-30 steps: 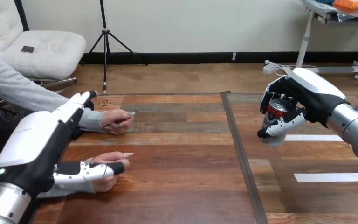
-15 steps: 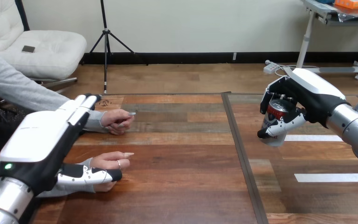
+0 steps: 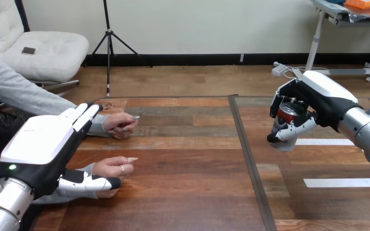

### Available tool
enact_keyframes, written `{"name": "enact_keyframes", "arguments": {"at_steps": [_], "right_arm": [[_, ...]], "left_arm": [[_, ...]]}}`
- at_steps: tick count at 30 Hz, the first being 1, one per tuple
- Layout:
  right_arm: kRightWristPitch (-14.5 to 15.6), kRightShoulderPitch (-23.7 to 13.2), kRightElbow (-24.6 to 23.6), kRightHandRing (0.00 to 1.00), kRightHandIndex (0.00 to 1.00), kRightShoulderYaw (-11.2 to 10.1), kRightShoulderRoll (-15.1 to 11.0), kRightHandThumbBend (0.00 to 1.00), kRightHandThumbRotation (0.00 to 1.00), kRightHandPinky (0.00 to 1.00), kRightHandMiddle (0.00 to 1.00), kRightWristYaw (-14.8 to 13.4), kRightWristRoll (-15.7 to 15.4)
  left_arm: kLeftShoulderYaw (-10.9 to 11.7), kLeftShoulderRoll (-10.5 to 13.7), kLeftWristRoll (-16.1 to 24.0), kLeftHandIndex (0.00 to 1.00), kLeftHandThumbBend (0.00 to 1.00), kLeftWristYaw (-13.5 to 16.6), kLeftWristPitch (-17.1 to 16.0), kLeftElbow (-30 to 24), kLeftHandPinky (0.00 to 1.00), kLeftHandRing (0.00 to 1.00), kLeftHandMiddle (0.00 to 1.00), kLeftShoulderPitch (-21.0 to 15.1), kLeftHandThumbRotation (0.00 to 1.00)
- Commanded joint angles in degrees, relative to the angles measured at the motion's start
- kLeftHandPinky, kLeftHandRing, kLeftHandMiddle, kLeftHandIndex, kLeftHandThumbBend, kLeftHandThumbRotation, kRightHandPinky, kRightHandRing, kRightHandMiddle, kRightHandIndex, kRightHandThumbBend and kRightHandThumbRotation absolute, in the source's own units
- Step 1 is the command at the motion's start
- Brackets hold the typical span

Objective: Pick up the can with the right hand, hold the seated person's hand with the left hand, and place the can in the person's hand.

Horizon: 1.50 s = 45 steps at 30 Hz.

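Note:
My right hand point(image 3: 319, 99) is curled round a small can point(image 3: 286, 114) with a dark red label, holding it just above the right half of the wooden table point(image 3: 188, 159). At the lower left my left hand point(image 3: 43, 144) hovers over the wrist of the person's nearer hand point(image 3: 114, 167), which rests loosely closed on the table. Its fingers are straight and its thumb point(image 3: 89, 183) lies along the near side of that hand, touching or nearly touching it. The person's farther hand point(image 3: 120, 122) rests on the table behind.
A dark seam point(image 3: 250, 163) runs front to back and splits the table into two halves. Two white tape strips point(image 3: 344, 183) lie on the right half, below the held can. The person's grey sleeve point(image 3: 24, 94) reaches in from the left.
My left hand has turned flatter and sunk a little over the person's nearer wrist, and its thumb has slid back along that hand. The right hand with the can has barely moved.

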Motion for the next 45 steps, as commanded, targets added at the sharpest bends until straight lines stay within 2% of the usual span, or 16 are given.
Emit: {"name": "enact_keyframes", "arguments": {"at_steps": [1, 21, 28, 37, 42, 45], "right_arm": [[-0.7, -2.4, -2.0, 0.38, 0.43, -1.8, -1.1, 0.76, 0.00, 0.34, 0.42, -0.9, 1.2], [-1.2, -2.5, -1.4, 0.38, 0.42, -2.0, -1.1, 0.76, 0.00, 0.33, 0.41, -0.8, 1.5], [-1.2, -2.5, -1.6, 0.37, 0.42, -2.0, -1.1, 0.77, 0.00, 0.33, 0.41, -1.0, 1.5], [-1.9, -2.6, -1.5, 0.37, 0.42, -1.9, -1.2, 0.77, 0.00, 0.33, 0.41, -1.2, 1.3], [-2.0, -2.6, -1.3, 0.37, 0.42, -1.9, -1.2, 0.77, 0.00, 0.33, 0.41, -1.3, 1.3], [-2.3, -2.5, -1.4, 0.37, 0.42, -2.0, -1.2, 0.77, 0.00, 0.33, 0.41, -1.4, 1.4]], "left_arm": [[-1.9, 2.3, 1.3, 0.93, 1.00, 1.0, 0.2, 0.7, 0.78, 0.93, 0.96, -4.4, 0.65], [-6.1, 4.8, 2.6, 0.92, 1.00, -0.6, 1.7, 5.2, 0.80, 0.95, 0.97, -7.9, 0.63], [-8.1, 5.9, 3.6, 0.95, 1.00, -4.0, 3.9, 6.3, 0.83, 0.98, 0.99, -9.2, 0.60], [-9.9, 6.6, 3.2, 0.93, 1.00, -3.9, 4.2, 9.1, 0.84, 0.96, 0.97, -10.6, 0.56], [-11.0, 7.1, 3.7, 0.92, 1.00, -4.7, 4.8, 10.4, 0.84, 0.95, 0.96, -11.4, 0.57], [-11.5, 7.3, 3.9, 0.92, 1.00, -4.2, 4.7, 11.6, 0.84, 0.95, 0.96, -11.8, 0.57]]}}
